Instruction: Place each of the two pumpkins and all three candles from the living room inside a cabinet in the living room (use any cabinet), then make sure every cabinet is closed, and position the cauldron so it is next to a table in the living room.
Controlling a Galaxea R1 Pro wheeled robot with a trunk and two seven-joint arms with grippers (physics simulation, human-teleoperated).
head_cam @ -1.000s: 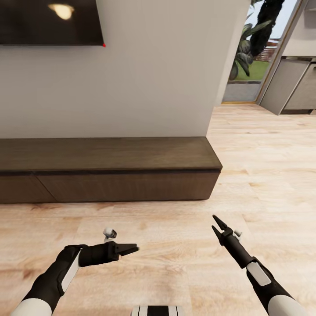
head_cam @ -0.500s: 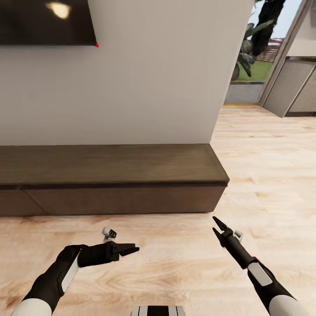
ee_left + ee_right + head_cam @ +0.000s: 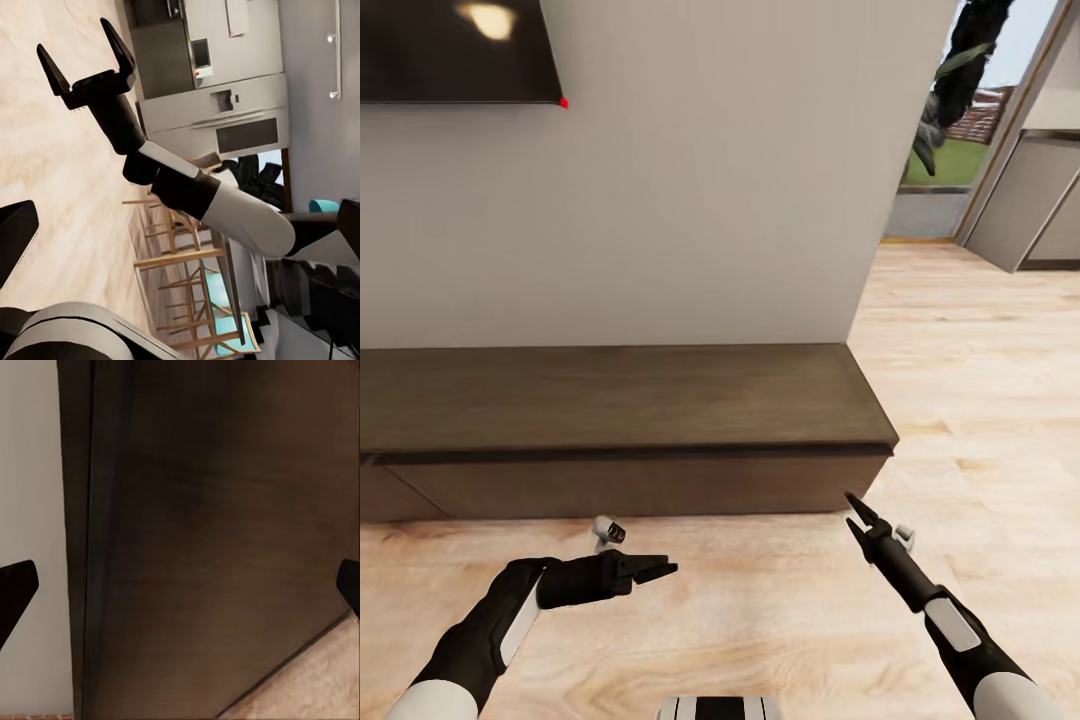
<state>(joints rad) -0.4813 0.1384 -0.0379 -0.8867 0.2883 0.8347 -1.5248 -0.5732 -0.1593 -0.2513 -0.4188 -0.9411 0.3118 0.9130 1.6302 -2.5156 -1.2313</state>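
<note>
- Both grippers hang empty: right gripper with fingers spread, left gripper with fingers parted, over bare floor
- Ahead of them the cabinet looms larger and lower than a second ago, fronts shut; the robot has rolled closer
- Likely approaching to open a front; no pumpkins or candles near either gripper

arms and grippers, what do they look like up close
Both arms are glossy black with a white panel on the forearm and white upper segments. The left gripper and right gripper are black, each with two slim pointed fingers and a small white-grey module beside the wrist.
</note>
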